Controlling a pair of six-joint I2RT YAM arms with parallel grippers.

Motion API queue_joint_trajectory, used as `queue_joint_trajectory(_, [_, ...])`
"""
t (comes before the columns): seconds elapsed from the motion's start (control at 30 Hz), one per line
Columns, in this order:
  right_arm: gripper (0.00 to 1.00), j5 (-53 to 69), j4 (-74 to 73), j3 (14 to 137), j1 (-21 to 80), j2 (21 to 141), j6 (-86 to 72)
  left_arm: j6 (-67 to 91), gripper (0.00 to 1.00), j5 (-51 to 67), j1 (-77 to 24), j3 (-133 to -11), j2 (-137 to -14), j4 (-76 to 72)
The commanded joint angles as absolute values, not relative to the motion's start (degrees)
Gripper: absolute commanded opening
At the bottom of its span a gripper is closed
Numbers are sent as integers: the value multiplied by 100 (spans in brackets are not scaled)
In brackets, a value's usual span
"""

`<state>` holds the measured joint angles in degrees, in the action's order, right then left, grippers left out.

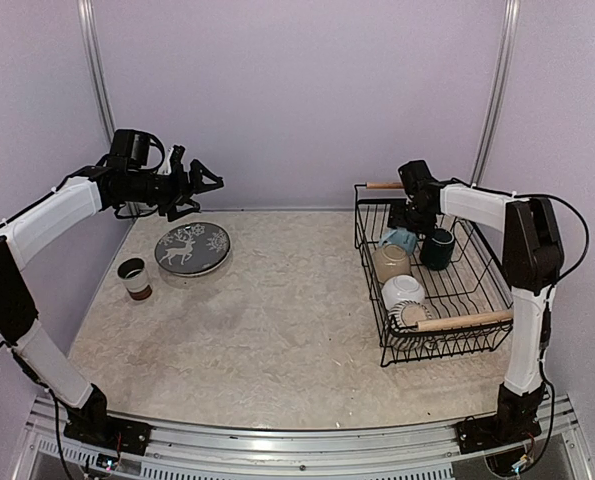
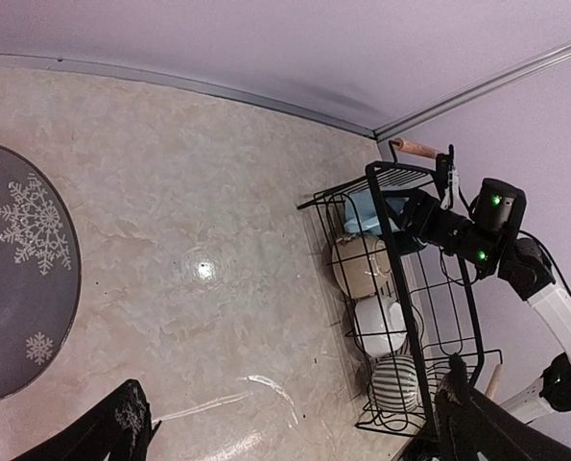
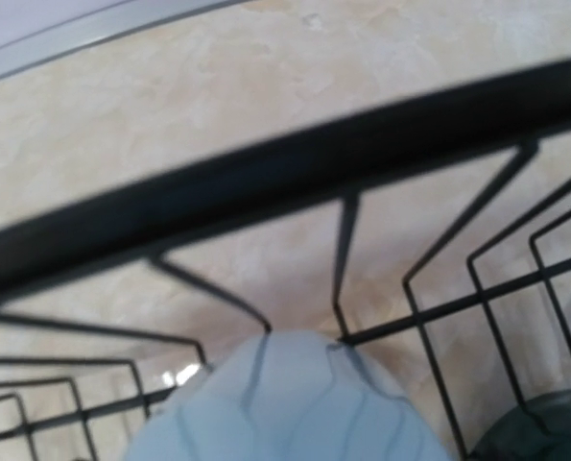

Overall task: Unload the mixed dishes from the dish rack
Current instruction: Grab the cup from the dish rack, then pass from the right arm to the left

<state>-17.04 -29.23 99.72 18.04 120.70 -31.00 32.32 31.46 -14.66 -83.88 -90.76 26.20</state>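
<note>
The right gripper [image 1: 405, 218] is at the glazed light blue ceramic mug [image 1: 398, 238], which is lodged in the far left corner of the rectangular black wire dish rack [image 1: 467, 285]. Its jaws are apart, but whether they grip the mug cannot be told. The mug is judged rigid, slippery and breakable, so it is best pinched by its wall at the rim, clear of the wires. The left gripper [image 1: 199, 187] is held wide apart near the dark round deer-pattern plate [image 1: 192, 247].

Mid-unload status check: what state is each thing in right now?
dish rack: holds dishes
light blue mug: in rack
dark green mug: in rack
tan mug: in rack
white bowl: in rack
deer plate: flat on table
brown-white cup: upright on table
left gripper: open, empty
right gripper: at light blue mug, grip unclear
</note>
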Motion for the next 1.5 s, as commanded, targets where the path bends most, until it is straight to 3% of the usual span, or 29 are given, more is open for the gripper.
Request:
queue_joint_trajectory(0.0, [25,-1329,-2332,9647,1850,11308,-2907,3278,99,3301,-1464,-8543,-9096,2690])
queue_joint_trajectory(0.33, [0,-1176,-1931,9327,1836,10931,-2831,3281,99,3294,-1480,-8534,-9055,2688])
queue_joint_trajectory(0.6, [0,-1032,-1624,8813,1773,10291,-2931,3283,99,3323,-1510,-8538,-9044,2689])
queue_joint_trajectory(1.13, [0,1414,665,5854,908,8022,-4460,3337,99,3638,-1750,-8590,-9178,2651])
queue_joint_trajectory(1.47, [0,1945,1718,4646,832,6855,-4962,4117,99,5519,-1774,-8737,-9854,2150])
